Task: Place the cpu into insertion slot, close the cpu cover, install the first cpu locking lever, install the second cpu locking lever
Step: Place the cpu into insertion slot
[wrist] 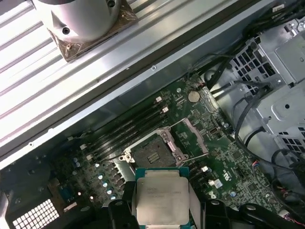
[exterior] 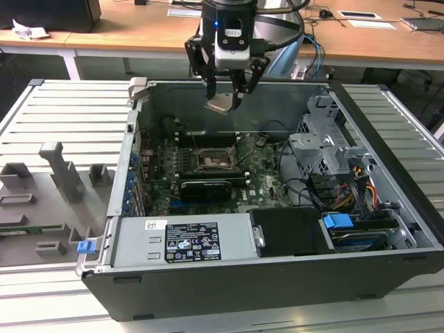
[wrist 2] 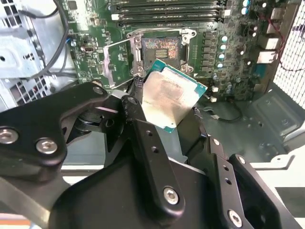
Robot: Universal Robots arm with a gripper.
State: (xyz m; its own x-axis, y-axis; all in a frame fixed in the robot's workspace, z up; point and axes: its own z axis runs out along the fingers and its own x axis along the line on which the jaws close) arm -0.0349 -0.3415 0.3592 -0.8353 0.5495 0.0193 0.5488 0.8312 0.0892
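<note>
- Exterior view: the gripper is clamped on the cpu, holding it tilted above the open computer case. The insertion slot sits on the motherboard inside the case, well below the chip.
- Second wrist view: the cpu is pinched between black fingers. The insertion slot has its dark contact field exposed, and the cpu cover is swung open beside it.
- First wrist view: the cpu hangs clear of the insertion slot, and the cpu cover stands open.
</note>
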